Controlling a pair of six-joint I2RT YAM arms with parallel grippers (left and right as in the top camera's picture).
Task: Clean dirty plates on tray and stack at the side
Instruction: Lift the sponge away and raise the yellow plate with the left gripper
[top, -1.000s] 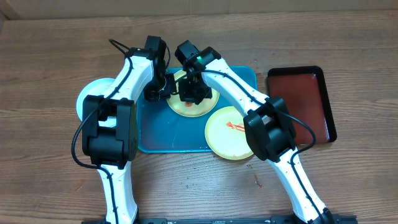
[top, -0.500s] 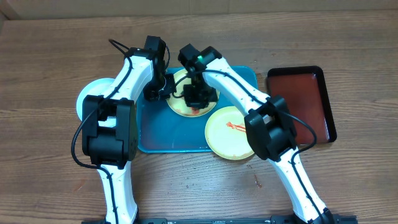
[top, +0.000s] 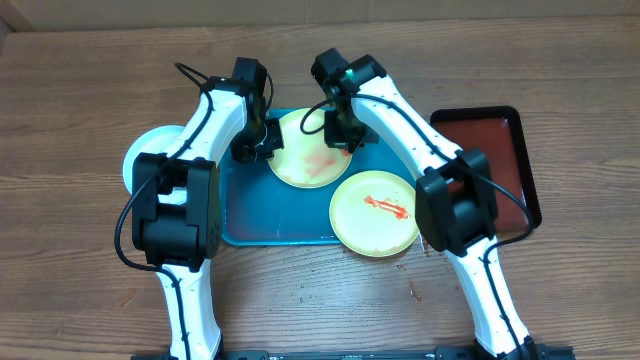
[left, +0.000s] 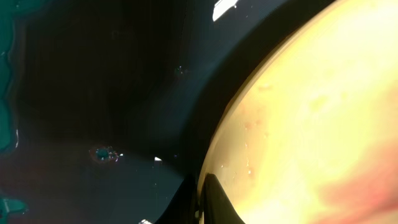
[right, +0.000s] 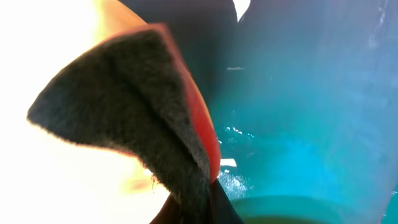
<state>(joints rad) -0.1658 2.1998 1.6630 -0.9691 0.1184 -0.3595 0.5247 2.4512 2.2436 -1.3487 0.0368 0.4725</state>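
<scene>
A pale yellow-green plate (top: 305, 158) lies on the turquoise tray (top: 250, 215) with only a faint red smear on it. My left gripper (top: 262, 142) is shut on that plate's left rim; the left wrist view shows the rim (left: 261, 112) pinched between my fingers (left: 202, 202). My right gripper (top: 340, 132) is shut on a grey and red scrub pad (right: 137, 106) at the plate's right edge. A second yellow-green plate (top: 375, 212) with a red sauce smear overlaps the tray's front right corner. A pale blue plate (top: 145, 150) lies left of the tray, partly hidden by my left arm.
A dark red-brown tray with a black rim (top: 487, 160) stands at the right. The tray floor (right: 311, 93) and the second plate's rim (right: 280, 211) show in the right wrist view. Bare wooden table lies all round.
My right gripper has moved with the pad from the plate's middle to its upper right edge. The red smear has faded to a faint mark. The left gripper has not moved.
</scene>
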